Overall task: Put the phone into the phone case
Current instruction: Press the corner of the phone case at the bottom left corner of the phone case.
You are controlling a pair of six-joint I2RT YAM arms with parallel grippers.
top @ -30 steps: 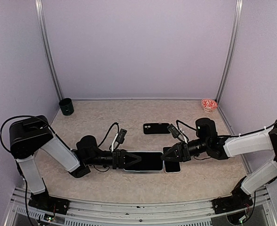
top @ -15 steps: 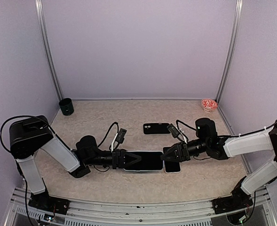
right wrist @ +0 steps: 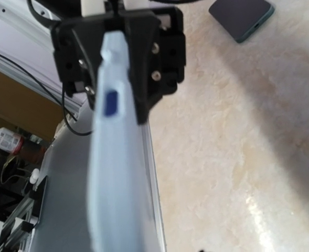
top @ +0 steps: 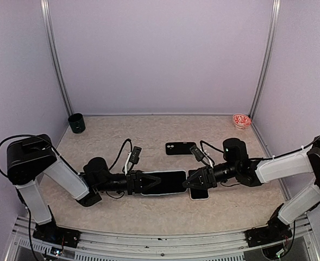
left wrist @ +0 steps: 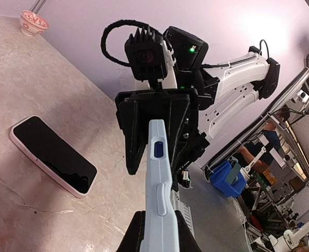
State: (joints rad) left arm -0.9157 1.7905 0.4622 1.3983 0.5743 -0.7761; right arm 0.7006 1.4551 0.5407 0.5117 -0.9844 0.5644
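Two grippers meet at one thing near the middle of the table [top: 149, 136]: a blue-edged phone [top: 168, 182], lengthways between them with its dark glossy face turned up. Everything else is easiest placed from that phone.

At its left end the left gripper [top: 151, 182] pinches it, a black finger pressed against each flat side. The left wrist camera looks straight along its pale blue edge, with a darker blue button set into it. I can't tell whether that edge belongs to a case or to the phone itself.

At the phone's right end sits the right gripper [top: 191, 180], a finger on either side of the thin edge. Those fingers are not clamped on the phone: one stands just off it, but I cannot tell whether the other is touching it or standing just off it too. The right wrist camera shows a blurred pale blue strip running away towards the left gripper's black housing.

Just beside the phone's right end, on the near side and partly under the right gripper, a white-rimmed phone [top: 200, 193] lies flat on the table, screen up. Beyond the same end, towards the back wall, a dark teal slab [top: 180, 148] lies flat and apart from the phone, with two round camera openings at its left end. It could be a case or a phone lying face down.

Well away to the left of the blue-edged phone, in the back corner, a black cup [top: 76, 123] stands upright. Well away to its right, in the opposite back corner, sits a small red-and-white bowl [top: 241, 120].
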